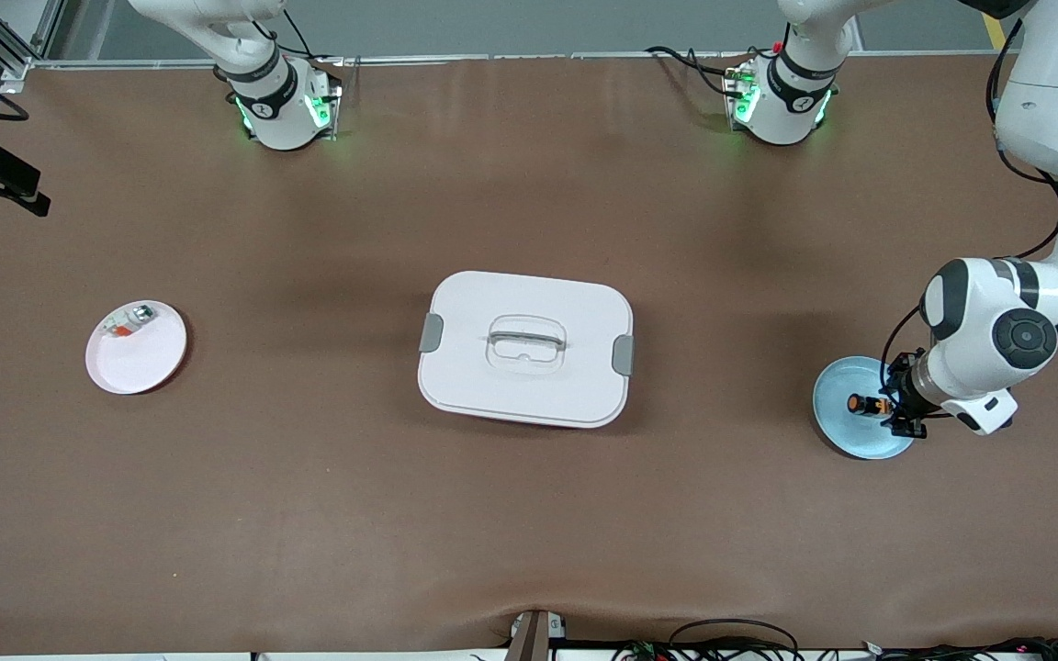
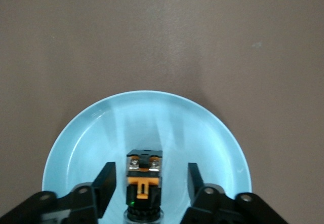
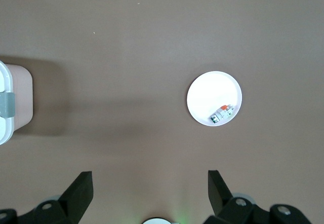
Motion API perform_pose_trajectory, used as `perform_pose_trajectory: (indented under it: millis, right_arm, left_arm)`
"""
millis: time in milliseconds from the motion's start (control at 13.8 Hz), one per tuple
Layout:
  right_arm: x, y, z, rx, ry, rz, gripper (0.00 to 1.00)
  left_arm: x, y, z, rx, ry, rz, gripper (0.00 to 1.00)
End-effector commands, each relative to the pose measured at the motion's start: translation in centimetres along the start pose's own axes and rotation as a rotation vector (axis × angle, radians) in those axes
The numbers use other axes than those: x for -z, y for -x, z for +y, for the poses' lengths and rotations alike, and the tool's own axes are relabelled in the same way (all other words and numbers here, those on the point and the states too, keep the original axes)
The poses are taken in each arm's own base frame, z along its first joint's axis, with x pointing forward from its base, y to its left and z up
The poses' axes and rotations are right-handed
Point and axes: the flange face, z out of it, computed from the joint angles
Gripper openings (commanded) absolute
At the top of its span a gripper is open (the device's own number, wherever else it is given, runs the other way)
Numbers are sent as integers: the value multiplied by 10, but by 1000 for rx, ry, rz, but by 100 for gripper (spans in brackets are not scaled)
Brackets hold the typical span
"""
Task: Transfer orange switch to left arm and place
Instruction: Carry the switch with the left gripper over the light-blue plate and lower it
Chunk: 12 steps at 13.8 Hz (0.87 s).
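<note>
1 orange switch (image 1: 862, 403) lies in 1 blue plate (image 1: 846, 431) near the surface's (image 1: 529, 514) left-arm edge, between the left gripper's (image 1: 889, 405) released fingers (image 2: 105, 184). 1 box (image 1: 525, 348) sits mid-surface. 1 pink plate (image 1: 137, 347) sits near the right-arm edge. Right gripper (image 3: 150, 188) waits high, fingers spread.

The orange switch (image 1: 862, 403) is a tiny black cylinder with an orange end, lying on its side on the blue plate (image 1: 837, 418) toward the left arm's end of the table. The box (image 1: 525, 349), white with grey side latches and its lid on, sits well apart from that plate, toward the right arm's end.
</note>
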Motion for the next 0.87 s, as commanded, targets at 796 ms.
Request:
perform_pose_trajectory:
  millis: [796]
  right_arm:
    - [2, 5, 1, 3, 4, 14, 100]
  left_arm:
    - [57, 4, 23, -31, 50, 60, 100]
